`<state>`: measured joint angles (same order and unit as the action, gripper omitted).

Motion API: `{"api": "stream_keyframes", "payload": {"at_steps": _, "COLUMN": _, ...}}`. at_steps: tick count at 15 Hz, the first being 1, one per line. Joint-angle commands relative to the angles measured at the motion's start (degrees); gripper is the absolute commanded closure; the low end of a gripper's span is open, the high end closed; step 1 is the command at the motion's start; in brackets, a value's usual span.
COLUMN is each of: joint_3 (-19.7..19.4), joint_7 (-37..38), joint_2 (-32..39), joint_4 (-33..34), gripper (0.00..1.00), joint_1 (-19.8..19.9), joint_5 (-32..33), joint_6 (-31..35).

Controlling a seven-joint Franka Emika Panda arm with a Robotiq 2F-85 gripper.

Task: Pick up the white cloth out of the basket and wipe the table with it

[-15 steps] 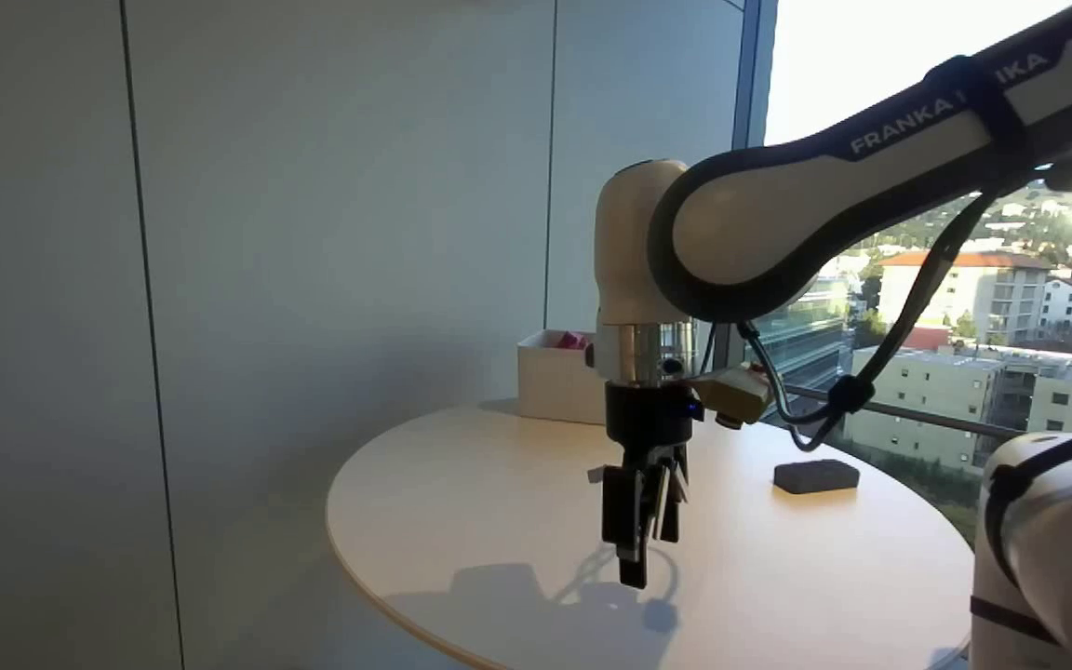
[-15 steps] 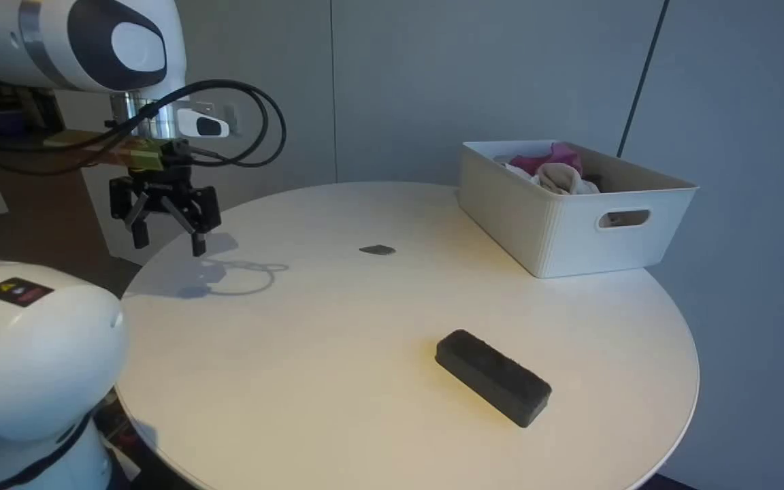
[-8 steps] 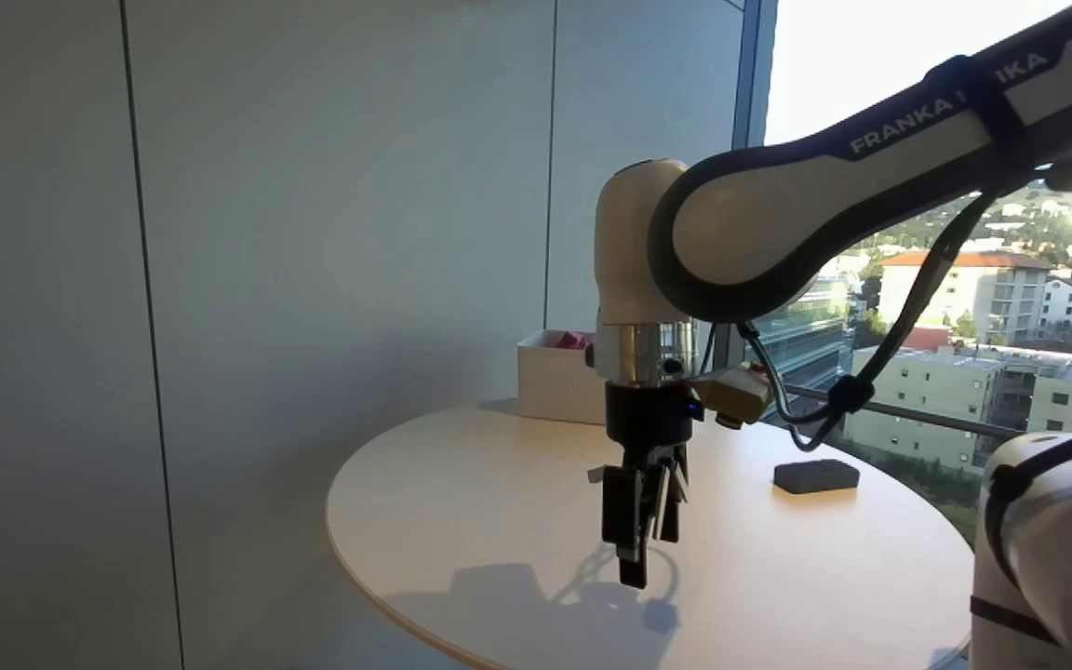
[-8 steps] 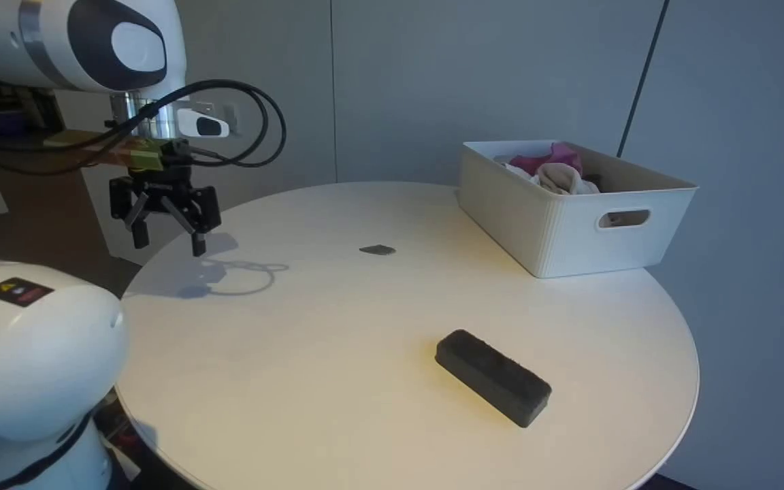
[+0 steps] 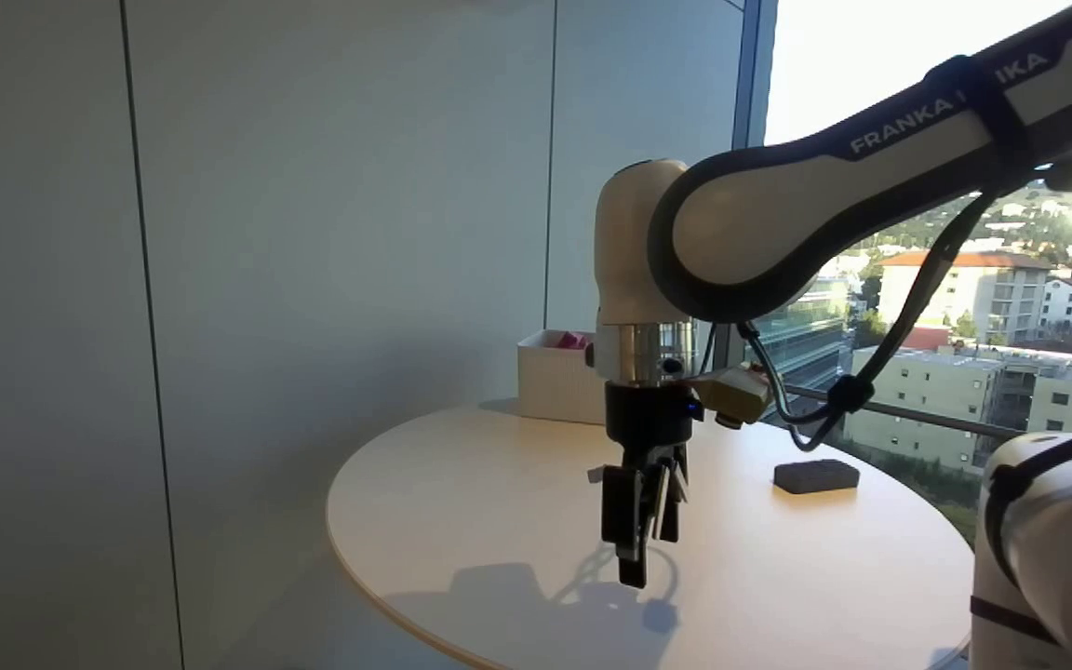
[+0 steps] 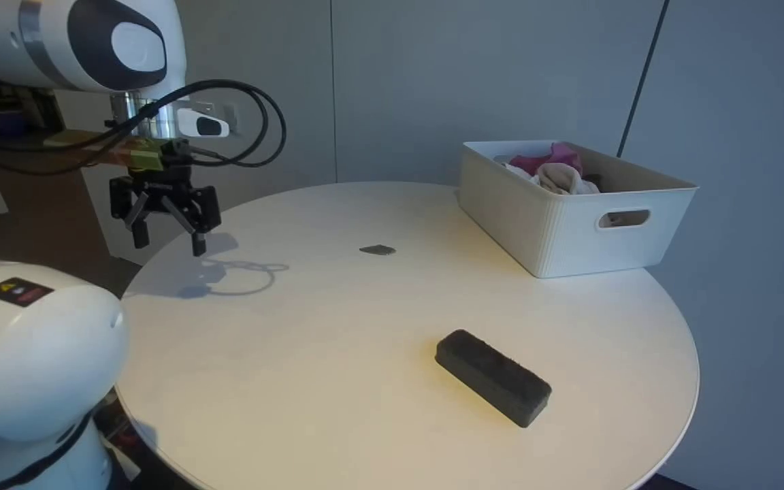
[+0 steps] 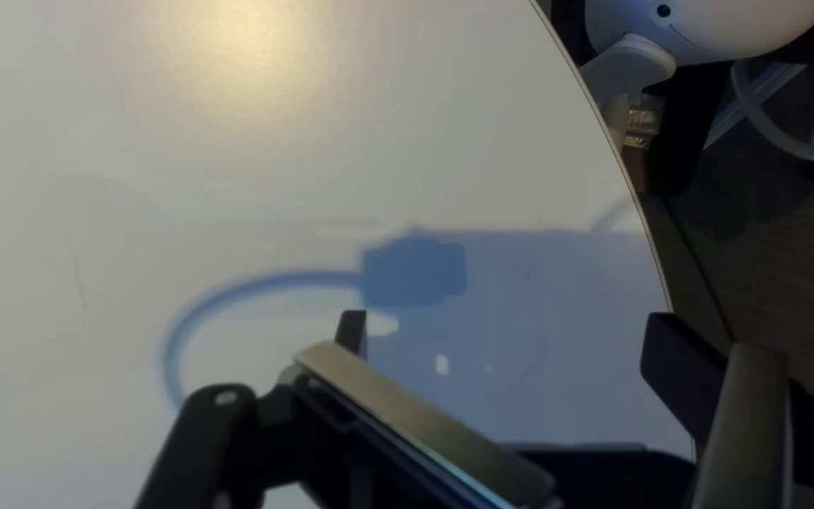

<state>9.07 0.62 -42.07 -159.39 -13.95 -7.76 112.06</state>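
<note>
Fingers (image 7: 682,375) are spread wide and nothing's held by them; they're just hung above the bench (image 6: 337,381), close to its edge. Further along, a small flat dark grey scrap (image 6: 378,250) can be spotted in an exterior view, though what it is can't be told. A chunky black block (image 6: 494,378) is seen lying flat on the bench in both exterior views, well apart from the fingers.

Then there's the basket (image 6: 582,253): white, open-topped, handle slot (image 6: 624,218) cut in one end, set right by the bench's edge. The white cloth (image 6: 563,180) is in there, honestly more pale beige in this light, soft and folded over on itself, showing over the near rim. A magenta cloth (image 6: 547,160) is crumpled right beside it, and some whiter fabric (image 6: 520,171) is tucked in too; whether that's the same piece can't be told.

As for writing, "FRANKA" can be read on the arm (image 5: 899,172), and the next word is partly covered by a black strap (image 5: 1001,121), so only "IKA" is left clear. A dark sticker (image 6: 18,291) with a yellow triangle is stuck on a rounded white robot part (image 6: 31,367), but the print's too small to be read.
</note>
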Motion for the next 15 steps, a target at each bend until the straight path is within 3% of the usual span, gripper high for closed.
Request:
{"api": "stream_keyframes", "payload": {"at_steps": 1, "joint_3": -0.55, "joint_7": 0.60, "joint_2": 1.93, "joint_4": 3.16, "gripper": 0.00, "joint_1": 2.17, "joint_5": 1.02, "joint_6": 1.59}}
{"api": "stream_keyframes", "payload": {"at_steps": 8, "joint_3": -5.23, "joint_7": 3.37, "joint_2": 7.94, "joint_4": 20.43, "gripper": 0.00, "joint_1": 14.61, "joint_5": 10.23, "joint_6": 8.78}}
{"api": "stream_keyframes", "payload": {"at_steps": 15, "joint_3": -5.21, "joint_7": 11.91, "joint_2": 24.13, "joint_4": 42.11, "gripper": 0.00, "joint_1": 23.86, "joint_5": 18.74, "joint_6": 16.38}}
